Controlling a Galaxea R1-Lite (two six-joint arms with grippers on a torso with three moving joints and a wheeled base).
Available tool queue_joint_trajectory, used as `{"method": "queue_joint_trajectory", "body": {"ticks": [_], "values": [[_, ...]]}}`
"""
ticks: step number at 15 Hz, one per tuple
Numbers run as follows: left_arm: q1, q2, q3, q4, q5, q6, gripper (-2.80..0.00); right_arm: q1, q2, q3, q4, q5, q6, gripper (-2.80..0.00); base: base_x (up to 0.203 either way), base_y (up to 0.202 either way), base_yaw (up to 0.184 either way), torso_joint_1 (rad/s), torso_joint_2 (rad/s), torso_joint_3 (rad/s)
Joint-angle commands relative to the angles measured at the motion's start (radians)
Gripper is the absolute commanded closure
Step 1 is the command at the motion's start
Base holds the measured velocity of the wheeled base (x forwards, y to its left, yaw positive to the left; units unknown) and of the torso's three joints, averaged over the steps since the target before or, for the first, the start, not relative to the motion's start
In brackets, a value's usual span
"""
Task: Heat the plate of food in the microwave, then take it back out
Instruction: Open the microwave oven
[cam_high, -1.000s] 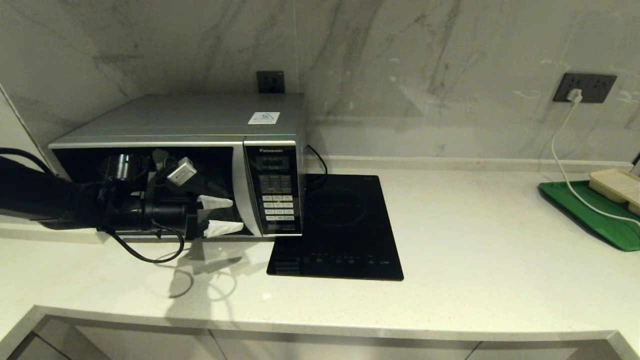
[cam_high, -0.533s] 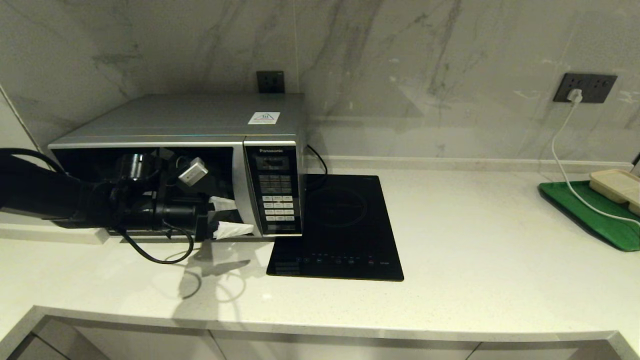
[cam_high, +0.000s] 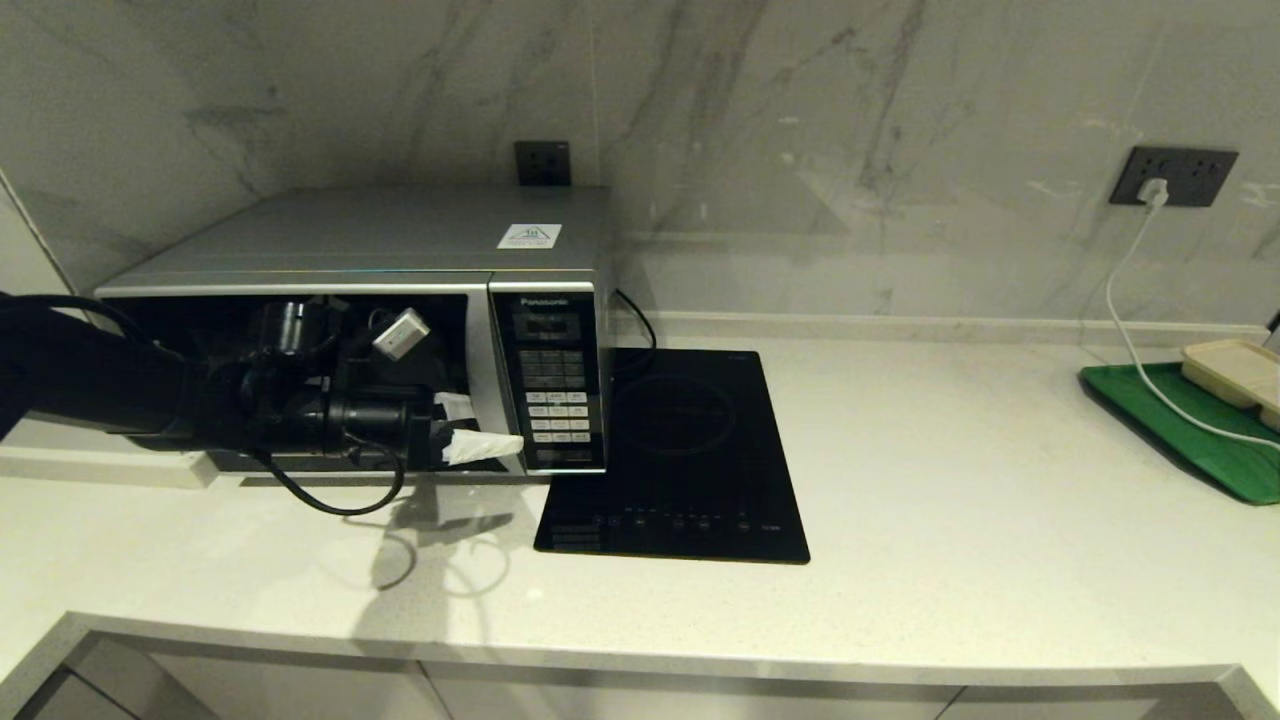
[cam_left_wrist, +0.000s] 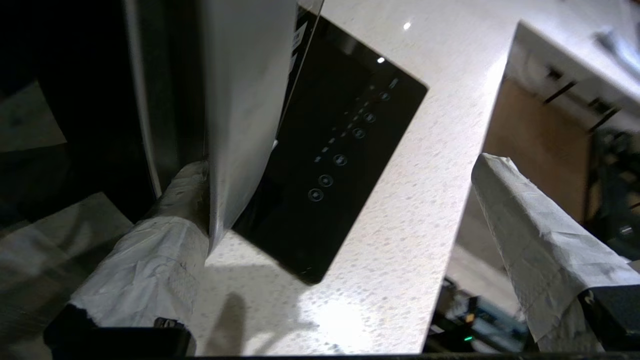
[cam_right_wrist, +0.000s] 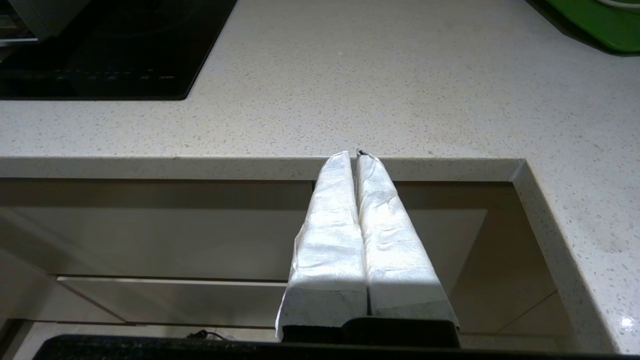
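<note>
Reaching across the dark glass door of the microwave (cam_high: 400, 290), the left hand (cam_high: 470, 430) has its white-wrapped fingers (cam_left_wrist: 150, 260) spread apart, one tucked behind the curved silver handle (cam_left_wrist: 245, 100), the other out in front over the desk (cam_high: 950, 480). The plate of food is not visible. The right hand (cam_right_wrist: 356, 155) hangs below the desk edge, fingers pressed together. A black cooktop (cam_high: 680, 450) lies beside the microwave.
</note>
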Motion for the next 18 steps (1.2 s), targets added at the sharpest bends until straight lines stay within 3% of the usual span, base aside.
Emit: {"method": "queue_joint_trajectory", "body": {"ticks": [1,4,6,10,13,16,17,18], "values": [[0.002,-0.002,0.001,0.005,-0.053,-0.071,-2.80,0.000,0.001,0.000,0.001,0.000,0.001,0.00,0.000,0.000,0.000,0.000,0.00,0.000],[0.026,-0.045,0.035,0.063,-0.085,-0.083,-2.80,0.000,0.001,0.000,0.001,0.000,0.001,0.00,0.000,0.000,0.000,0.000,0.00,0.000],[0.058,-0.065,0.052,0.131,-0.090,-0.069,-2.80,0.001,0.001,0.000,0.002,0.000,0.001,0.00,0.000,0.000,0.000,0.000,0.00,0.000],[0.110,-0.072,0.078,0.142,-0.097,-0.018,-2.80,0.000,0.001,0.000,0.001,0.000,0.001,0.00,0.000,0.000,0.000,0.000,0.00,0.000],[0.150,-0.133,0.133,0.133,-0.084,-0.011,-2.80,0.001,0.001,0.000,0.001,0.000,0.001,0.00,0.000,0.000,0.000,0.000,0.00,0.000],[0.205,-0.286,0.209,0.138,-0.029,0.000,-2.80,0.002,0.001,0.000,0.001,0.000,0.001,0.00,0.000,0.000,0.000,0.000,0.00,0.000],[0.231,-0.364,0.247,0.140,-0.019,0.002,0.00,0.001,0.001,0.000,0.002,0.000,0.001,0.00,0.000,0.000,0.000,0.000,0.00,0.000],[0.257,-0.439,0.285,0.143,-0.014,0.003,0.00,0.002,0.001,0.000,0.003,0.000,0.001,0.00,0.000,0.000,0.000,0.000,0.00,0.000]]}}
